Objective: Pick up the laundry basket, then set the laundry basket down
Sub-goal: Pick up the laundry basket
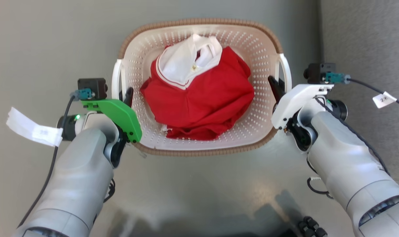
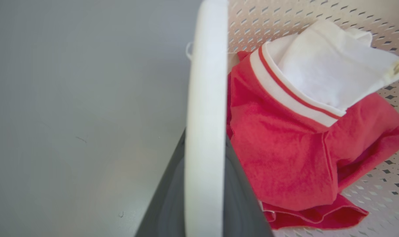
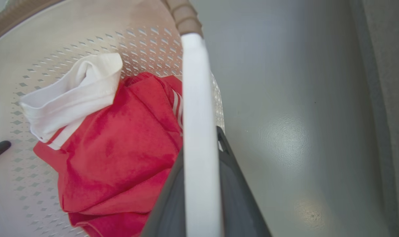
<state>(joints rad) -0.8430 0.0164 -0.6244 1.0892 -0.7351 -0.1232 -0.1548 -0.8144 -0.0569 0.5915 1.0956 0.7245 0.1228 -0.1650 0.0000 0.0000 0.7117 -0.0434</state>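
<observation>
Left pincer pinched the left handle of the laundry basket; right pincer pinched the right handle. Red-and-white shirt lay inside.

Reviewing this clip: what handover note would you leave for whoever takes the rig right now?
Grippers: the left gripper has its fingers either side of the left handle and looks closed on it. The right gripper looks closed the same way on the right handle.
Things: the laundry basket sits between both arms, with a red polo shirt with a white collar inside.
Done: both handles gripped. I cannot tell whether the basket is off the grey floor.
Left: lift it level if it is not up, then set it down and release.
</observation>
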